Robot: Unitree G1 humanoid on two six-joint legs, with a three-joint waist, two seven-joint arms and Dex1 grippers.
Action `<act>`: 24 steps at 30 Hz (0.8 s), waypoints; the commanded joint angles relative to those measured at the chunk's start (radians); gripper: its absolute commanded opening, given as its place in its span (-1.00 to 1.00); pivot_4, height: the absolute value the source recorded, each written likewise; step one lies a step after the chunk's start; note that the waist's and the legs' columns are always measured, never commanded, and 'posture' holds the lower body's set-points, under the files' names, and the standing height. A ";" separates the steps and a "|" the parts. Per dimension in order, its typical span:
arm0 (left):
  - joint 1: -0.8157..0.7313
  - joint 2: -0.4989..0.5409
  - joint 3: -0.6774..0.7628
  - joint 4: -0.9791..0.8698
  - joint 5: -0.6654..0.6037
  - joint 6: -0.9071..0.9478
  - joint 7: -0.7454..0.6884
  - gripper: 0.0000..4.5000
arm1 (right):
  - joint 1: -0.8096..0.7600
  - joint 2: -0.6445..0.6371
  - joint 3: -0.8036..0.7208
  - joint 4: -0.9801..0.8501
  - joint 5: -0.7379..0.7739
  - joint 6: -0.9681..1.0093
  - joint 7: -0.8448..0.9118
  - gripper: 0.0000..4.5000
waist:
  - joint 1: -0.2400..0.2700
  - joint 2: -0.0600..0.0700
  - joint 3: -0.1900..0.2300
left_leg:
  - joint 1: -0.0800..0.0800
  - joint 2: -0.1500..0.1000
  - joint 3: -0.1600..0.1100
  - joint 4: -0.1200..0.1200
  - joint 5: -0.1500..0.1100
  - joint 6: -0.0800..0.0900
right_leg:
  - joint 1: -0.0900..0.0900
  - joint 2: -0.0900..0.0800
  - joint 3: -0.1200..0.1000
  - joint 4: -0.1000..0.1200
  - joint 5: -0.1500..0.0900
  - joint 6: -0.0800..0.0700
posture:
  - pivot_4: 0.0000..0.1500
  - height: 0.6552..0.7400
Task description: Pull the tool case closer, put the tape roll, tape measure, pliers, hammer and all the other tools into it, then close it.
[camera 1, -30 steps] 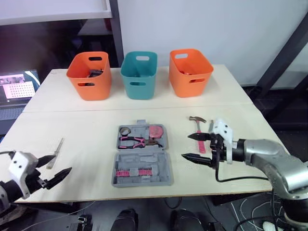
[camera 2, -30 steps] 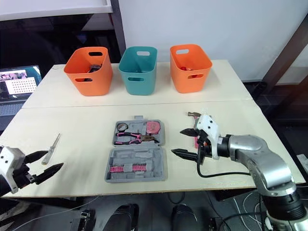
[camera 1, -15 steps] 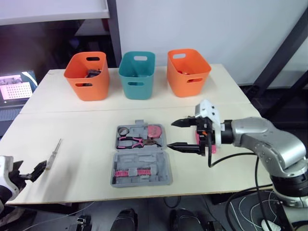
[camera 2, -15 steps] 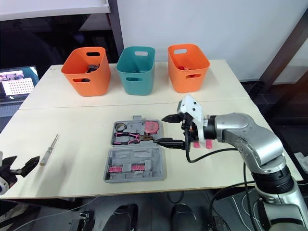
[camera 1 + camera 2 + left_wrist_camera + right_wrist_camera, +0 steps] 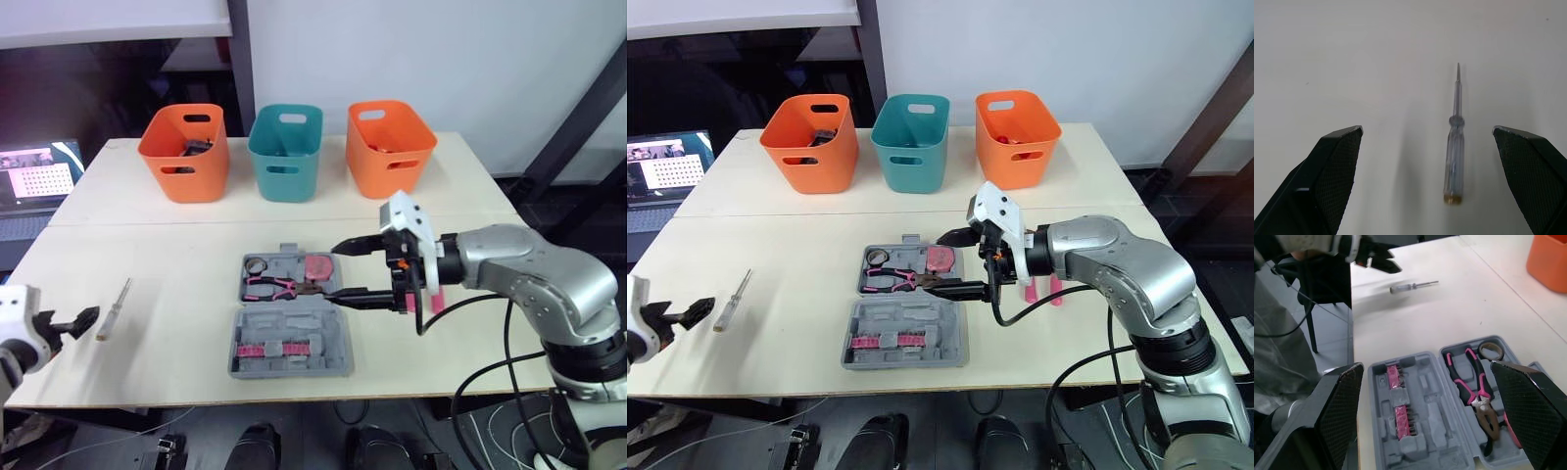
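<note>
One grey plastic tool case lies open and flat at the middle of the pale wooden table. Its far half holds one small dark tape roll, one round pink tape measure and one pair of pink-handled pliers. Its near half holds two short rows of pink bits.

The right gripper hangs over the right edge of the case's far half with its two black fingers spread wide apart and nothing between them. Just beyond it, to the right of the case, two pink handles show, mostly hidden by the arm.

Well to the left of the case lies one clear-handled screwdriver. The left gripper is at its handle end, fingers wide apart on either side and not touching it.

Along the far side stand three plastic bins in a row: one orange bin, one teal bin and a second orange bin.
</note>
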 commanded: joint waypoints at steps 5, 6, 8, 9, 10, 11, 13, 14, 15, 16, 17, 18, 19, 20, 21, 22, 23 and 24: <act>-0.178 0.029 -0.160 0.251 0.118 -0.086 -0.069 0.99 | 0.001 -0.022 -0.027 -0.043 -0.007 0.000 -0.046 0.96 | -0.008 -0.003 0.000 | 0.000 0.000 0.003 -0.001 0.000 0.000 | -0.001 0.000 0.003 0.000 0.001 0.000 | 1.00 1.00; -0.195 0.025 -0.172 0.276 0.127 -0.090 -0.070 0.99 | 0.004 -0.024 -0.029 -0.047 -0.008 0.000 -0.053 0.96 | -0.011 -0.003 0.000 | 0.000 0.000 0.003 -0.001 0.000 0.000 | -0.001 0.000 0.003 0.001 0.001 0.000 | 1.00 1.00; -0.222 0.017 -0.189 0.319 0.140 -0.104 -0.069 0.99 | 0.009 -0.027 -0.032 -0.053 -0.008 0.001 -0.064 0.96 | -0.018 -0.005 0.001 | 0.000 0.000 0.004 -0.001 0.000 0.000 | -0.001 0.000 0.004 0.001 0.001 0.000 | 1.00 1.00; -0.238 0.012 -0.196 0.340 0.145 -0.110 -0.070 0.99 | 0.010 -0.029 -0.033 -0.055 -0.009 0.000 -0.070 0.96 | -0.021 -0.005 0.001 | 0.000 0.000 0.004 -0.001 0.000 0.000 | -0.001 0.000 0.004 0.001 0.001 0.000 | 1.00 1.00; -0.250 0.008 -0.202 0.357 0.149 -0.115 -0.071 0.99 | 0.011 -0.031 -0.034 -0.056 -0.010 -0.001 -0.075 0.96 | -0.022 -0.006 0.000 | 0.000 0.000 0.004 -0.001 0.000 0.000 | -0.001 0.000 0.004 0.001 0.001 0.000 | 1.00 1.00; -0.261 0.005 -0.210 0.375 0.155 -0.123 -0.072 0.99 | 0.011 -0.032 -0.035 -0.056 -0.010 -0.002 -0.079 0.96 | -0.022 -0.006 0.000 | 0.001 0.000 0.004 -0.001 0.000 0.000 | -0.001 0.000 0.004 0.001 0.001 0.000 | 1.00 1.00; -0.278 0.001 -0.215 0.410 0.162 -0.134 -0.069 0.99 | 0.010 -0.034 -0.035 -0.056 -0.013 -0.004 -0.088 0.96 | -0.022 -0.006 0.000 | 0.001 0.000 0.004 -0.001 0.000 0.000 | -0.001 0.000 0.004 0.002 0.001 0.000 | 1.00 1.00; -0.282 0.001 -0.217 0.419 0.165 -0.137 -0.072 0.88 | 0.011 -0.036 -0.035 -0.056 -0.013 -0.004 -0.090 0.99 | -0.022 -0.006 0.000 | 0.002 0.000 0.004 -0.001 0.000 0.000 | -0.001 0.000 0.004 0.002 0.001 0.001 | 1.00 1.00; -0.284 0.002 -0.217 0.425 0.167 -0.135 -0.071 0.76 | 0.012 -0.038 -0.034 -0.058 -0.014 -0.005 -0.091 1.00 | -0.022 -0.006 0.000 | 0.002 0.001 0.004 0.000 0.000 0.000 | -0.001 0.000 0.004 0.002 0.001 0.001 | 1.00 1.00; -0.283 0.003 -0.218 0.426 0.168 -0.134 -0.072 0.63 | 0.014 -0.041 -0.036 -0.061 -0.013 -0.005 -0.092 1.00 | -0.022 -0.006 0.000 | 0.002 0.001 0.004 0.000 0.000 0.000 | -0.001 0.000 0.004 0.002 0.001 0.001 | 1.00 1.00; -0.278 0.007 -0.216 0.424 0.168 -0.130 -0.074 0.41 | 0.016 -0.042 -0.037 -0.063 -0.011 -0.004 -0.094 1.00 | -0.022 -0.006 0.000 | 0.002 0.001 0.004 0.000 0.000 0.000 | -0.001 0.000 0.004 0.002 0.001 0.001 | 1.00 1.00; -0.270 0.012 -0.210 0.418 0.164 -0.123 -0.075 0.21 | 0.017 -0.044 -0.039 -0.065 -0.010 -0.004 -0.096 1.00 | -0.022 -0.006 0.000 | 0.002 0.001 0.004 0.000 0.000 0.000 | -0.001 0.000 0.004 0.002 0.001 0.000 | 1.00 1.00; -0.261 0.019 -0.204 0.418 0.162 -0.122 -0.079 -0.05 | 0.018 -0.044 -0.041 -0.065 -0.008 -0.002 -0.099 1.00 | -0.022 -0.006 0.000 | 0.002 0.001 0.004 0.000 0.000 0.000 | -0.001 0.000 0.005 0.002 0.001 0.000 | 1.00 1.00; -0.252 0.025 -0.199 0.418 0.161 -0.121 -0.082 -0.24 | 0.019 -0.045 -0.042 -0.066 -0.007 -0.001 -0.101 1.00 | -0.022 -0.006 0.000 | 0.002 0.001 0.004 0.000 0.000 0.000 | -0.001 0.000 0.005 0.002 0.001 0.000 | 1.00 1.00; -0.244 0.029 -0.196 0.415 0.159 -0.120 -0.086 -0.48 | 0.020 -0.046 -0.044 -0.067 -0.005 0.000 -0.102 1.00 | -0.023 -0.006 0.000 | 0.002 0.001 0.005 -0.001 0.000 0.000 | -0.001 0.000 0.005 0.002 0.001 0.000 | 1.00 1.00; -0.230 0.034 -0.191 0.403 0.156 -0.116 -0.091 -0.71 | 0.022 -0.046 -0.043 -0.067 -0.005 -0.002 -0.103 1.00 | -0.023 -0.006 0.000 | 0.002 0.001 0.005 -0.001 0.000 0.000 | -0.001 0.000 0.005 0.002 0.001 0.000 | 1.00 1.00; -0.217 0.039 -0.187 0.390 0.153 -0.109 -0.095 -0.95 | 0.023 -0.045 -0.041 -0.066 -0.007 -0.003 -0.104 1.00 | -0.024 -0.006 0.000 | 0.002 0.001 0.005 -0.001 0.000 0.000 | -0.001 0.000 0.006 0.002 0.001 0.000 | 1.00 1.00; -0.205 0.041 -0.183 0.381 0.149 -0.104 -0.097 -0.98 | 0.022 -0.042 -0.037 -0.062 -0.010 -0.006 -0.105 1.00 | -0.026 -0.006 0.000 | 0.002 0.001 0.005 -0.001 0.000 0.000 | -0.001 0.000 0.006 0.002 0.001 0.000 | 1.00 1.00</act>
